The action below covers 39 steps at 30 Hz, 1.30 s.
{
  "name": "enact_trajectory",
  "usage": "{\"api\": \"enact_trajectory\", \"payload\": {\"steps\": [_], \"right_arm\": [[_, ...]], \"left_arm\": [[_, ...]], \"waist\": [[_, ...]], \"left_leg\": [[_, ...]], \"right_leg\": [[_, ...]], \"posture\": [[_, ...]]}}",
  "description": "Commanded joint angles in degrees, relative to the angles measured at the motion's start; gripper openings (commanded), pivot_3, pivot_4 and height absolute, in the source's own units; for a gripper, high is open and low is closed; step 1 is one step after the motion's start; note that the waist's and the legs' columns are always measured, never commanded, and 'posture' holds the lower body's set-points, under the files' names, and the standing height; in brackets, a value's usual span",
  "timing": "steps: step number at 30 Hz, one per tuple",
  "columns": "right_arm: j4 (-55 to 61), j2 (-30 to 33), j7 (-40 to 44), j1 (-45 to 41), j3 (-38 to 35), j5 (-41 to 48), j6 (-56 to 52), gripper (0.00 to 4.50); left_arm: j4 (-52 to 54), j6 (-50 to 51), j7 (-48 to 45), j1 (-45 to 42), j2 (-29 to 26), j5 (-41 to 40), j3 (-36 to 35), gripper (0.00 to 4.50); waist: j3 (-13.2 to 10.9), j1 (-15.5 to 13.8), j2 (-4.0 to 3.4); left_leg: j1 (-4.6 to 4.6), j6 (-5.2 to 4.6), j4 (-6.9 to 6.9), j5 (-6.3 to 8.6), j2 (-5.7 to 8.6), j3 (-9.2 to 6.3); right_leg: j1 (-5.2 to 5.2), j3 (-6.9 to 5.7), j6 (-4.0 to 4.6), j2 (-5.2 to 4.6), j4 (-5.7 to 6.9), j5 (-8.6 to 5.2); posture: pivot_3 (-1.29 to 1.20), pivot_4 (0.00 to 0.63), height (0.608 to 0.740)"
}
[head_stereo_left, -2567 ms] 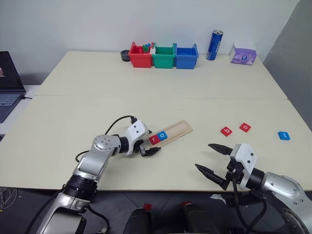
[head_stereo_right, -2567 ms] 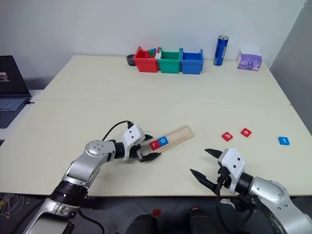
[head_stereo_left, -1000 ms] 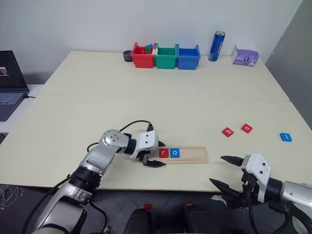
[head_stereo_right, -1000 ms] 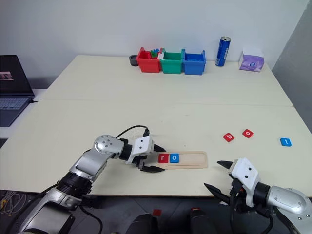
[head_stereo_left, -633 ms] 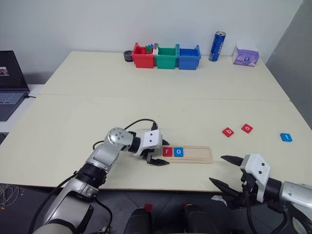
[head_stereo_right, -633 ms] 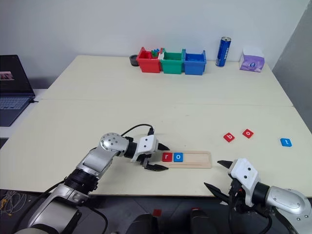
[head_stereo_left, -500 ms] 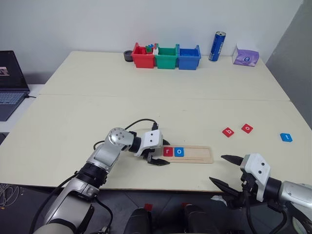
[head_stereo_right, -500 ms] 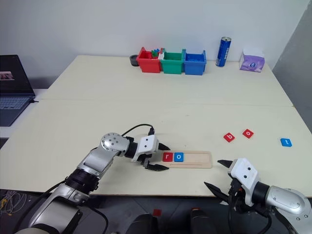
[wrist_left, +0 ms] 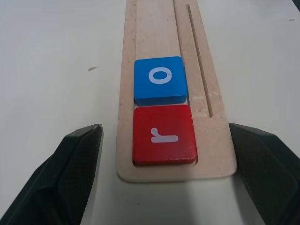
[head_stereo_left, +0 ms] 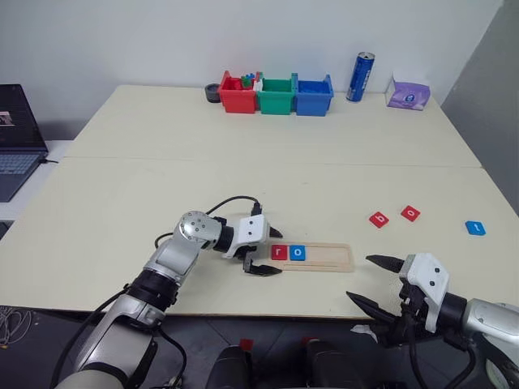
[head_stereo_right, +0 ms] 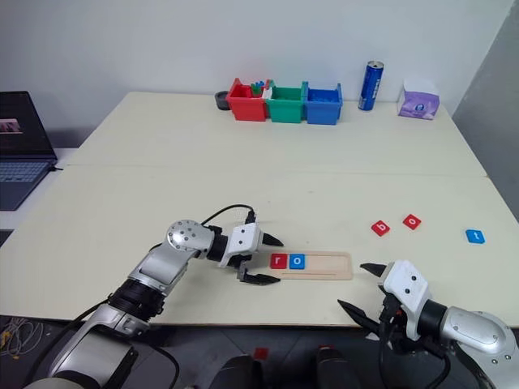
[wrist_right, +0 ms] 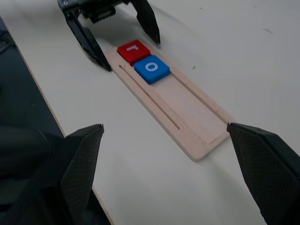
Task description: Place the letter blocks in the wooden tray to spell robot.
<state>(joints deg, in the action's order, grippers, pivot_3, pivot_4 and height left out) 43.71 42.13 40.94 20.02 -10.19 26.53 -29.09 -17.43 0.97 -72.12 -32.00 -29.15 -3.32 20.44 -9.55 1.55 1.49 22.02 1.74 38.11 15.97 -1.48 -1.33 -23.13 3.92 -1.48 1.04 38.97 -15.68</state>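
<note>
The wooden tray (head_stereo_left: 328, 257) lies along the table's front edge, with a red r block (head_stereo_left: 279, 252) and a blue o block (head_stereo_left: 298, 253) at its left end. My left gripper (head_stereo_left: 278, 254) is open, one finger on each side of that end and neither touching it. On the table to the right lie a red b block (head_stereo_left: 379, 219), a red o block (head_stereo_left: 410, 213) and a blue t block (head_stereo_left: 475, 228). My right gripper (head_stereo_left: 361, 278) hangs open and empty at the front edge, right of the tray.
Red (head_stereo_left: 236, 93), green (head_stereo_left: 276, 94) and blue (head_stereo_left: 313, 94) bins stand in a row at the table's back, with a blue can (head_stereo_left: 360, 76) and a purple tissue box (head_stereo_left: 407, 93) to their right. A laptop (head_stereo_left: 16, 138) sits off the left side.
The tray, slanted at first, now lies parallel to the front edge and a little further right. My left gripper's fingers are still open on either side of its left end. The right gripper has barely moved.
</note>
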Motion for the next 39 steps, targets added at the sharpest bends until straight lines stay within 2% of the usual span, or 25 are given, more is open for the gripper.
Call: {"api": "enact_trajectory", "payload": {"steps": [1,6,10,16,21,25,29,35,39], "right_arm": [[0.19,-2.08,-2.52,-3.11,-3.13,3.77,-1.85,4.50],[-4.62,-3.91,-8.37,-9.06,-2.47,1.41,-5.65,4.50],[-14.83,-5.17,-14.06,-18.34,1.23,-4.65,-7.78,4.50],[-32.23,-4.62,-11.96,-30.48,5.70,-9.65,-5.34,4.50],[-43.95,-4.53,-9.47,-36.52,6.00,-10.96,-4.00,4.50],[-48.34,-4.70,-7.44,-38.61,6.35,-10.79,-4.28,4.50],[-49.16,-5.15,-6.79,-39.00,6.80,-11.18,-5.16,3.58],[-45.24,-6.05,-7.64,-36.56,6.33,-11.26,-5.48,1.44],[-37.99,-5.77,-10.44,-32.43,4.35,-11.42,-8.43,1.45]], "left_arm": [[4.67,1.37,-0.59,1.51,-2.43,-3.10,-3.83,4.47],[12.02,6.22,-0.67,5.80,-6.86,-8.16,-9.16,4.47],[18.46,11.51,0.76,10.04,-8.65,-12.53,-13.33,4.47],[23.28,10.56,-1.40,17.21,-11.46,-15.23,-15.37,4.47],[22.94,8.74,-0.97,19.04,-12.05,-15.06,-15.80,4.47],[23.32,7.80,-0.50,19.91,-11.65,-15.94,-16.41,4.47],[23.48,7.19,-0.35,20.70,-11.37,-16.87,-17.17,4.50],[23.19,7.44,-0.20,20.98,-11.66,-17.54,-17.58,4.50],[23.20,8.25,-0.31,20.92,-11.79,-18.42,-17.89,4.50]], "waist": [[-0.01,0.23,0.00],[-0.02,0.31,0.00],[-0.02,0.32,-0.01],[-0.05,0.27,-0.05],[-0.06,0.04,-0.06],[-0.06,0.23,-0.06],[-0.06,0.28,-0.07],[-0.06,0.28,-0.07],[-0.06,0.23,-0.07]], "left_leg": [[0.00,0.00,-0.01,0.00,-0.01,-0.01],[-0.02,0.00,-0.05,0.00,-0.11,-0.04],[-0.03,0.00,-0.03,0.00,-0.13,-0.03],[-0.02,0.00,-0.07,0.00,-0.11,0.04],[0.03,-0.01,-0.10,0.00,-0.10,0.03],[0.02,-0.01,-0.09,0.01,-0.11,0.07],[0.01,-0.01,-0.11,0.01,-0.13,0.06],[0.00,-0.01,-0.09,0.01,-0.12,0.05],[0.03,-0.01,-0.11,0.01,-0.13,0.03]], "right_leg": [[-0.02,0.00,0.00,0.02,0.00,0.00],[-0.06,0.03,0.02,0.09,0.03,0.00],[-0.06,0.08,0.02,0.00,0.05,0.00],[-0.10,0.11,0.07,-0.05,0.01,0.03],[-0.11,0.04,0.18,-0.06,0.01,0.05],[-0.11,0.05,0.24,-0.06,0.01,0.09],[-0.11,0.04,0.30,-0.05,0.02,0.12],[-0.11,0.05,0.26,-0.06,0.02,0.10],[-0.11,0.04,0.20,-0.06,0.02,0.07]], "posture": [[0.00,0.150,0.740],[0.00,0.150,0.740],[0.00,0.150,0.740],[0.00,0.150,0.740],[0.00,0.150,0.740],[0.00,0.150,0.740],[0.00,0.150,0.740],[0.00,0.150,0.740],[0.00,0.150,0.740]]}}
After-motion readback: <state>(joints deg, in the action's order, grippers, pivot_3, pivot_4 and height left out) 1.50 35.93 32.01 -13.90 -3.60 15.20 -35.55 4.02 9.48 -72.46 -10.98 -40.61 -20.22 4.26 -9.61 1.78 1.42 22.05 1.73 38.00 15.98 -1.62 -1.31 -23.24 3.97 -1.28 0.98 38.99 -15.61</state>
